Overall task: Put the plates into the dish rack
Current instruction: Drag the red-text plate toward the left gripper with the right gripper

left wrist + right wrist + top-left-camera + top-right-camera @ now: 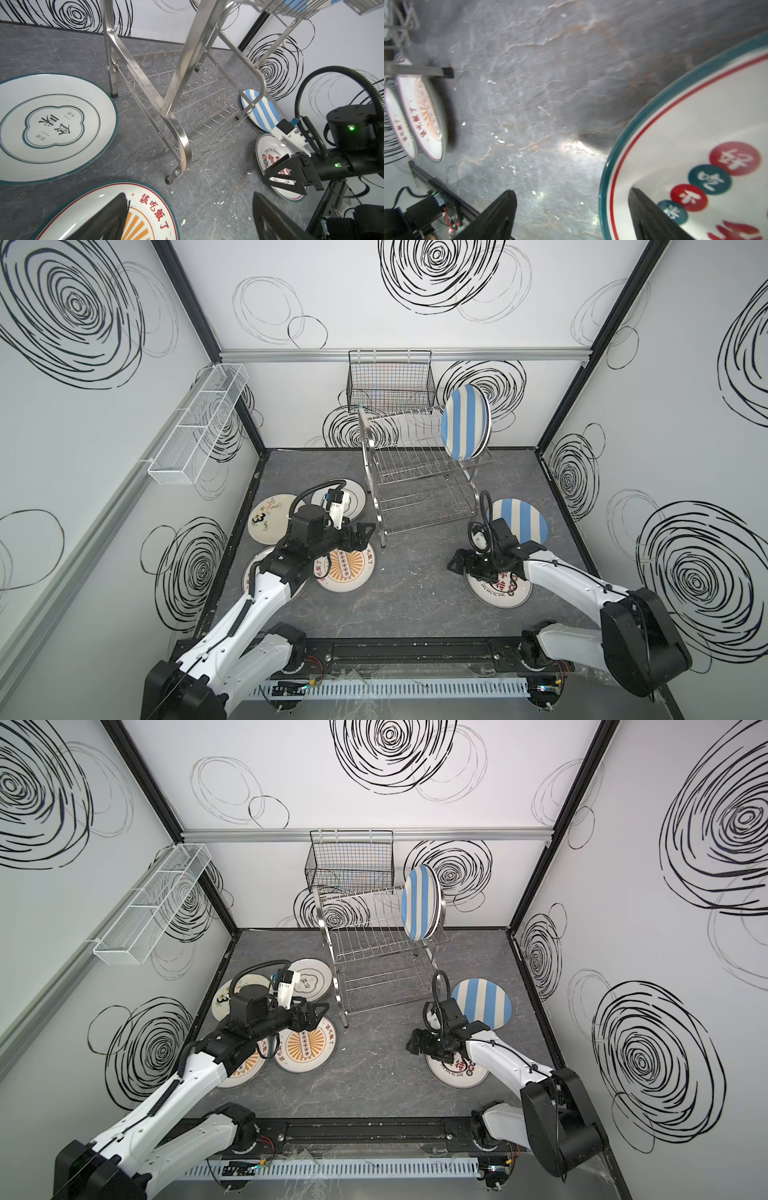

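**Striped plate racked; both claws wide**

You have a striped plate point(465, 423) standing upright at the right end of the rack's point(368, 452) upper tier. A second striped plate point(521, 520) lies flat on the counter point(415, 605) just right of the rack.

Your right claw point(571, 218) is wide and straddles the rim of the red-print plate point(498, 593); whether it touches cannot be told.

Your left claw point(191, 220) is wide and empty, over the sunburst plate point(345, 572).

Left of the rack lie a green-rimmed plate point(55, 126), a cream plate point(266, 518) and a second sunburst plate point(245, 1071), which is mostly under the arm.
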